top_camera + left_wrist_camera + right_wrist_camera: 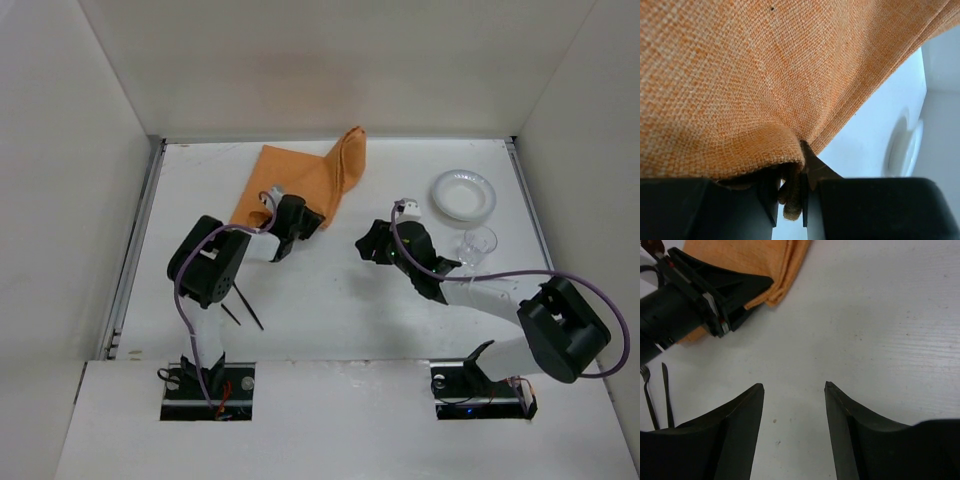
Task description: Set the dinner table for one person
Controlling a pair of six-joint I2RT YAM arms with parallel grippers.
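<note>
Open table (330, 300) at centre, placemat (310, 175) blocking 11 o'clock, plate (463, 194) and clear cup (479, 243) at 2 o'clock, cutlery (245, 310) at 8 o'clock.

Cloth placemat (765, 75): orange, coarse open weave, rough, matt. White counter (880, 315): matt, faint streaky grain, small specks. Fingers (740, 430) of right end effector (794, 386): black, matt, smooth, plastic-looking. White plate (463, 194): slight sheen. Clear cup (479, 243): glossy. Side rail (135, 250): grey metal.

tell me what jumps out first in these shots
The rumpled orange placemat at the far middle of the dinner table grabs the eye, one edge pinched in the left end effector. Right of it sit a white plate and a clear cup, while the right end effector hangs open over bare table.
</note>
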